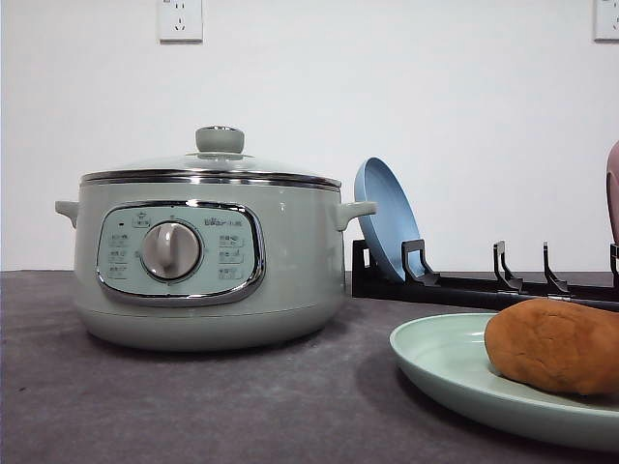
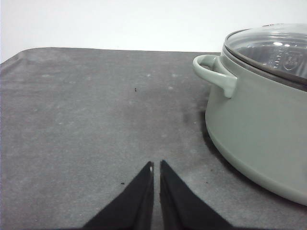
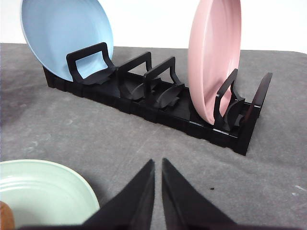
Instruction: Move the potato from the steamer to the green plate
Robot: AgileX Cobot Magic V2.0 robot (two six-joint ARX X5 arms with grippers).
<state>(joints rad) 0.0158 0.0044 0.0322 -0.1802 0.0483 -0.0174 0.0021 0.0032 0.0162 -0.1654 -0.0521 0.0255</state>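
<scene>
A plain white wall backed the dark grey worktop (image 1: 193,406), where the steamer (image 1: 208,261) stood with its glass lid (image 1: 213,164) seated. The potato (image 1: 556,345) already lay on the green plate (image 1: 435,358), so the transfer looked finished; the sound course was to keep both arms back and leave the plate undisturbed. The left pincer (image 2: 157,165) was closed and empty above bare worktop beside the steamer, and the right pincer (image 3: 158,163) was closed and empty near the plate rack (image 3: 158,96). The potato was an orange-brown, matte, rough-skinned lump, much smaller than its plate.
</scene>
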